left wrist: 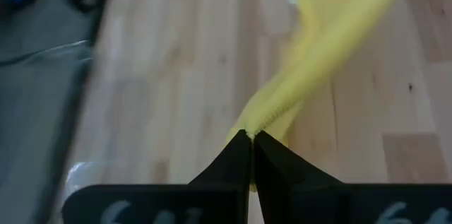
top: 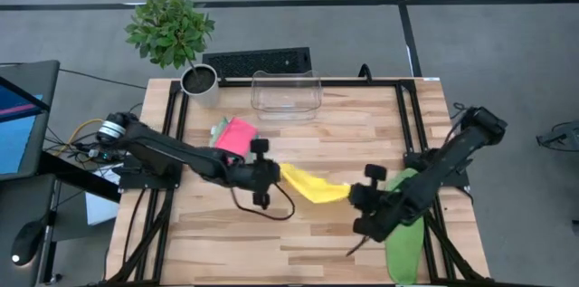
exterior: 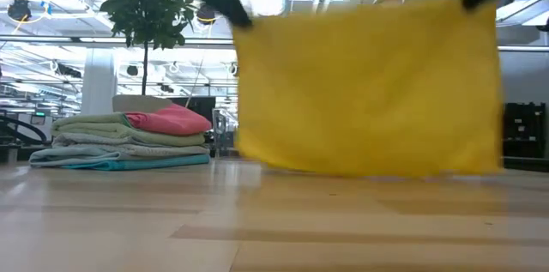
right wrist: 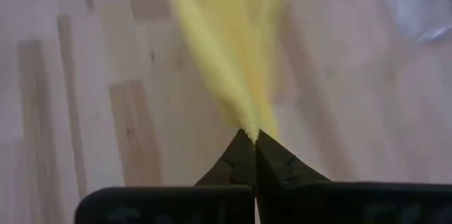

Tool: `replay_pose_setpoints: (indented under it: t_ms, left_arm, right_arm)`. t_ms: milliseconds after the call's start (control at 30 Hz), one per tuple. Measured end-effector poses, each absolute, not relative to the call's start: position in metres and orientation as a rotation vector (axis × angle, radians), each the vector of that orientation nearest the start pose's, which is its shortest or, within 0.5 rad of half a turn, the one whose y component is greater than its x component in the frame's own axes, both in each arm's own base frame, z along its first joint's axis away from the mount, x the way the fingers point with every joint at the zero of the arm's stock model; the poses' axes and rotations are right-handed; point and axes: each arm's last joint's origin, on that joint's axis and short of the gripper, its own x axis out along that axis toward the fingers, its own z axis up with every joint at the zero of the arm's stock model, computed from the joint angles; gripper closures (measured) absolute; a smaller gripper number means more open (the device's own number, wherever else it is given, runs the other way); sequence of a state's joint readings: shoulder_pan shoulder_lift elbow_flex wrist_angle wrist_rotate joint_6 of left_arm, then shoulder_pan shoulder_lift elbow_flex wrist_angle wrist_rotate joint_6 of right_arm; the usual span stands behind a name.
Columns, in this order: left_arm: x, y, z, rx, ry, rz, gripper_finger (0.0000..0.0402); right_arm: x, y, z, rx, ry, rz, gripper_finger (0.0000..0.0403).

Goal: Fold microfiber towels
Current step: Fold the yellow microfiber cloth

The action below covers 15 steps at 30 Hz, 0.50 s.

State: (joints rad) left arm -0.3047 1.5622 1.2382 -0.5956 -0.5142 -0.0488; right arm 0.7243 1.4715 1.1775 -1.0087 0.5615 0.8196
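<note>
Yellow towel [exterior: 369, 83] above wood table [exterior: 129, 229]; room blurry.

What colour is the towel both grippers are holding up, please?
Yellow; the towel shows best in the low view.

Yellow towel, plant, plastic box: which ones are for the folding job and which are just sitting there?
For the job:
yellow towel, pinched by the left claw and the right claw
stack of folded towels
green towel

Just sitting there:
potted plant
clear plastic box
keyboard

Yellow towel [exterior: 369, 87] hangs spread above the table [exterior: 129, 229] — folded stack [exterior: 124, 142] behind.
</note>
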Motion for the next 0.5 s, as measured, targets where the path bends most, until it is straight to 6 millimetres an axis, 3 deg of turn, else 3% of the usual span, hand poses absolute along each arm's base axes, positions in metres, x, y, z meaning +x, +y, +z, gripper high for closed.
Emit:
replay_pose_setpoints:
  t_ms: [133, 233, 500]
  left_arm:
    - [0.297, -0.091, 0.316, 0.250, 0.755, 0.291, 0.0398]
    - [0.289, -0.088, 0.332, 0.182, 0.687, 0.319, 0.0398]
    - [0.300, -0.064, 0.322, 0.177, 0.745, 0.403, 0.0397]
  right_arm:
    - [0.194, 0.161, 0.299, -0.095, 0.897, -0.364, 0.0386]
    - [0.191, 0.150, 0.305, -0.103, 0.889, -0.422, 0.0386]
    - [0.208, 0.121, 0.307, -0.249, 0.876, -0.526, 0.0383]
